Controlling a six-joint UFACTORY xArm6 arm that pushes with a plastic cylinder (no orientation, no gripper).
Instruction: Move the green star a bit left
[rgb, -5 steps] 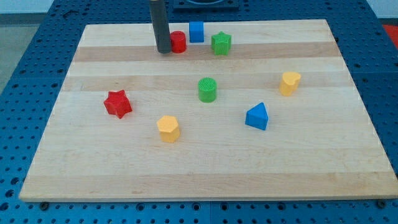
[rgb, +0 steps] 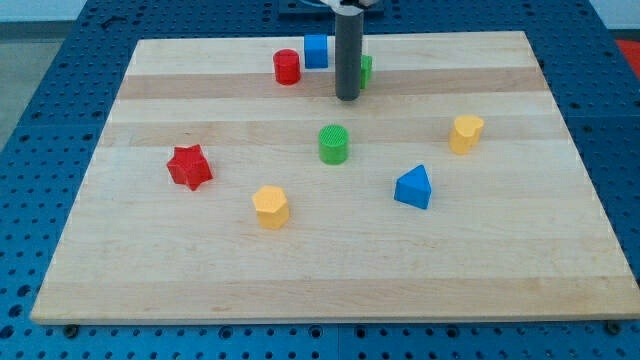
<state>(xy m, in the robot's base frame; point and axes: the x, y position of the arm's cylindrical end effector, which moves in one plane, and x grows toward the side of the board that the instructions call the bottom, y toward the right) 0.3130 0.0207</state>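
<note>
Wooden board (rgb: 330, 270) lies on a blue perforated table (rgb: 40, 120), and small blocks stand on it. At the far side, a little right of the middle, the green star (rgb: 366, 68) is mostly hidden behind the dark rod; only a thin green edge shows at the rod's right side. My tip (rgb: 347, 97) rests on the board just in front of the star and slightly to its left. I cannot tell if the rod touches the star. The arm carries no fingers, only this straight rod, so nothing is gripped.

Left of the rod, the blue cube (rgb: 316, 50) stands at the far edge, and the red cylinder (rgb: 287, 67) is just beside it, to the left and a little nearer. The green cylinder (rgb: 334, 144) stands near the middle, nearer than my tip. A red star (rgb: 189, 166) is on the left. One yellow block (rgb: 271, 206) is near it, more to the front. The blue triangular block (rgb: 414, 188) and another yellow block (rgb: 465, 133) are on the right.
</note>
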